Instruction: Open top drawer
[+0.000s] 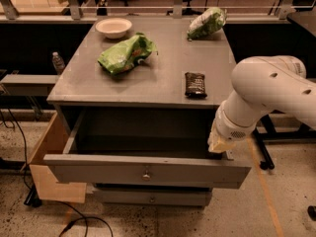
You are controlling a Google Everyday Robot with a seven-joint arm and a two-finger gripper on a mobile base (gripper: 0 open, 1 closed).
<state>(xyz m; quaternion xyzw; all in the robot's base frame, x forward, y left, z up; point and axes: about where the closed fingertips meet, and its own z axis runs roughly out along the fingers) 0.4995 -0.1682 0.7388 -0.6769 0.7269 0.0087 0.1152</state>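
Observation:
The top drawer [98, 168] of the grey cabinet is pulled far out. Its flat grey front faces me with a small round metal knob [146, 174] at the centre, and its deep box looks dark and empty. My gripper [220, 145] hangs from the white arm at the drawer's right end, just above the front panel's right corner, apart from the knob. A narrower drawer [148, 197] with a like knob sits shut below.
On the cabinet top [163, 68] lie a white bowl [113, 26], two green chip bags [126, 54] [206, 22] and a dark snack bar [195, 84]. A cardboard box [48, 167] stands at the left. A water bottle [58, 61] stands on a side shelf.

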